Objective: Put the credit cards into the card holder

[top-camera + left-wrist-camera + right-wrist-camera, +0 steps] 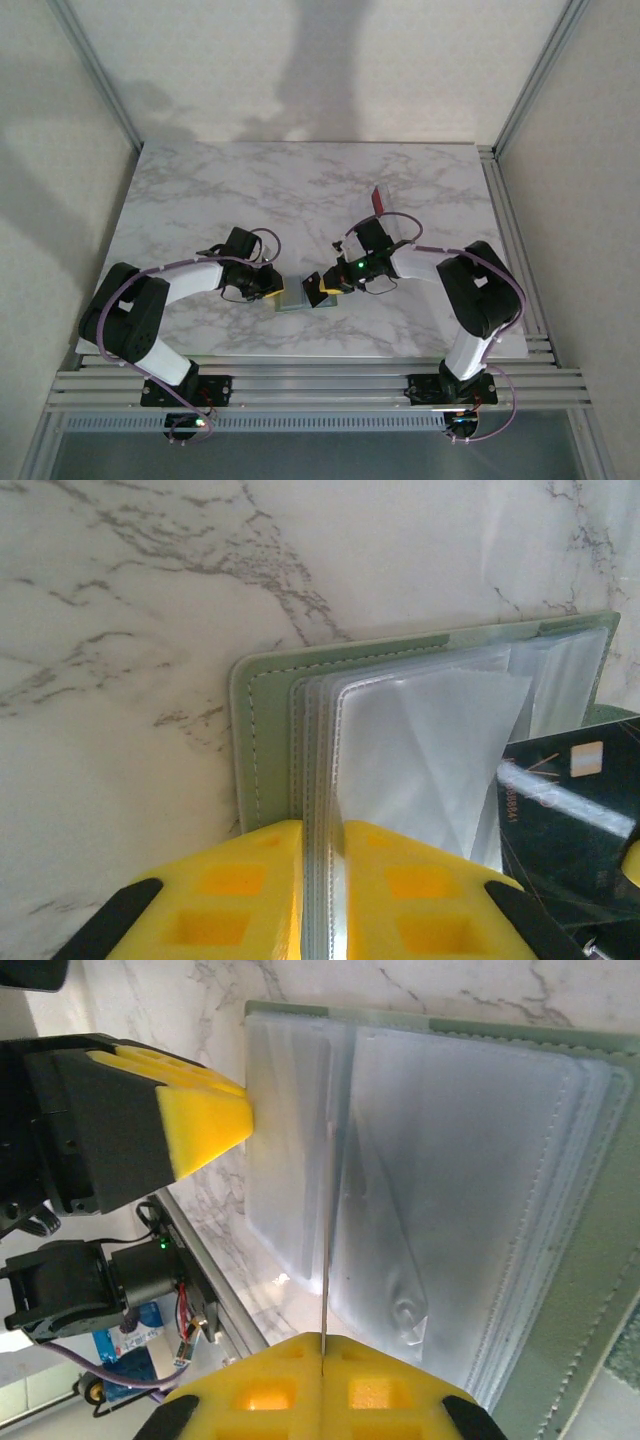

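The card holder (pixel 262 712) lies open on the marble table, a grey-green cover with clear sleeve pages (pixel 450 1180). My left gripper (pixel 322 832) is shut on a stack of those pages at the holder's left edge. My right gripper (pixel 323 1342) is shut on a dark credit card (pixel 560 800) with a gold chip. In the right wrist view the card (pixel 326 1260) is edge-on, its far end among the sleeves. From above, the two grippers (pixel 272 288) (pixel 330 290) face each other across the holder (pixel 293 299). More cards, a red one (pixel 378 198) and a pale one (pixel 402 230), lie behind the right arm.
The holder sits close to the table's near edge (pixel 300 352), with the aluminium rail (pixel 215 1280) just beyond it. The left gripper's yellow finger (pixel 195 1110) stands close to the holder's left side in the right wrist view. Frame posts (pixel 530 90) flank the table.
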### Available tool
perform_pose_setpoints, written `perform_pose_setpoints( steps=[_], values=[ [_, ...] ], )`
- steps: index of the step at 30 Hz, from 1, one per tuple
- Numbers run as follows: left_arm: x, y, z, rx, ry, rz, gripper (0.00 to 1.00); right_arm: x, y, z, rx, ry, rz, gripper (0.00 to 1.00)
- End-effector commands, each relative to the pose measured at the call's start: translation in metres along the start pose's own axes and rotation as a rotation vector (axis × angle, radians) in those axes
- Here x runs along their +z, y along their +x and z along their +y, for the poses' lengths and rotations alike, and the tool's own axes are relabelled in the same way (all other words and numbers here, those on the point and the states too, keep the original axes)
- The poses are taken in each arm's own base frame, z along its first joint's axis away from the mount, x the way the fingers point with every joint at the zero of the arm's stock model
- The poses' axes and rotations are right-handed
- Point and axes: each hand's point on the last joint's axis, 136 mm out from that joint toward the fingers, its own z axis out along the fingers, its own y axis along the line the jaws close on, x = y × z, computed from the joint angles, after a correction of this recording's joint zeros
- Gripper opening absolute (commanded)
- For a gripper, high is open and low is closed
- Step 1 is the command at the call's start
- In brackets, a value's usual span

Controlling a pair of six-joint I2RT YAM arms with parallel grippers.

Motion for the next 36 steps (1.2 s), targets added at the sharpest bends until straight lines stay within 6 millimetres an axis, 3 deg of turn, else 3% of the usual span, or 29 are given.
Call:
perform_pose_setpoints(
  steps=[1,14,25,36],
  values=[
    [0.001,0.004,0.022,-0.008,-0.101,-0.008,0.16,-0.005,0.0,0.014,-0.035,-0.029,-0.01,0.0],
    [0.001,0.004,0.02,-0.007,-0.094,-0.006,0.16,0.017,0.007,-0.015,0.039,-0.02,0.061,0.0],
    [-0.002,0.004,0.02,-0.005,-0.097,-0.01,0.16,0.022,0.002,-0.023,0.059,0.006,0.034,0.02],
    [-0.011,0.008,0.018,-0.004,-0.092,-0.016,0.26,0.033,0.002,-0.026,0.06,0.04,0.019,0.09]
  ],
)
